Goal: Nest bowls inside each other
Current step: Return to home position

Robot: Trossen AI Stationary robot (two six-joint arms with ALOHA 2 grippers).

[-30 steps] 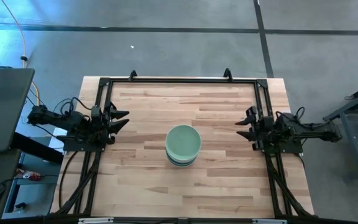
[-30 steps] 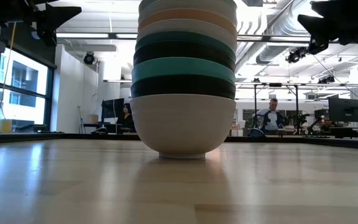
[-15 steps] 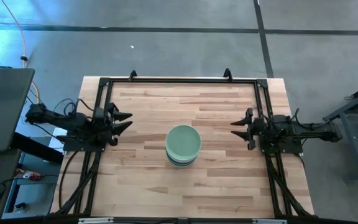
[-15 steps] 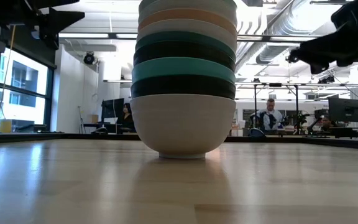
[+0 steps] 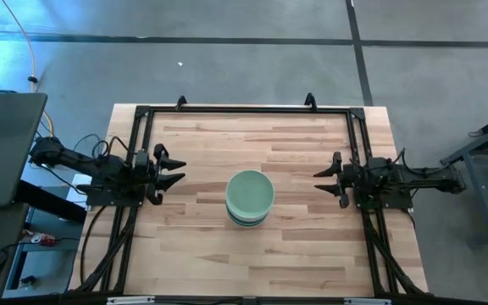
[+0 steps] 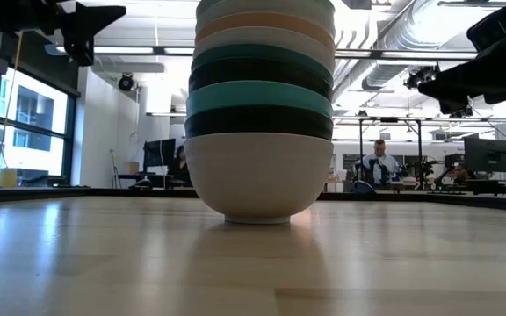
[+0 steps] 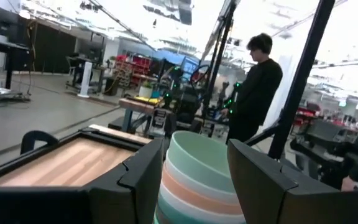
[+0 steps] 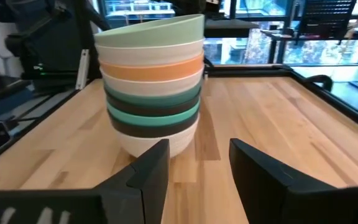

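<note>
The wooden counter (image 5: 295, 246) is carrying everything, with a black frame (image 5: 244, 108) running along its far edge and sides. The stack of bowls (image 5: 250, 199) is standing upright near the middle, between the two arms and well apart from both. From above mainly the mint green bowl (image 5: 250, 193) is showing, because it is sitting on top and covering most of the rest.

In the right wrist view the nested order is reading downward: a mint green bowl, a white bowl (image 8: 152, 52), a peach bowl (image 8: 152, 68), another white rim, dark green, black, a teal bowl (image 8: 155, 114), black again, and a white bottom bowl (image 8: 158, 142) resting on the counter. Each bowl is sitting inside the one below, so only its rim is showing. The nesting is looking complete.

The left claw (image 5: 176, 169) is hanging above the counter's left side, pointing at the stack and touching nothing. Its fingers (image 7: 138, 177) are partly open and holding nothing. The right claw (image 5: 324, 178) is hanging at the right side, also facing the stack, with its fingers (image 8: 266, 171) likewise partly open and empty. Both arms seem to be parking clear of the stack, which suits a return to rest.

A person (image 7: 257, 87) is standing in the room beyond. No brand, label or writing is reading clearly on any bowl.
</note>
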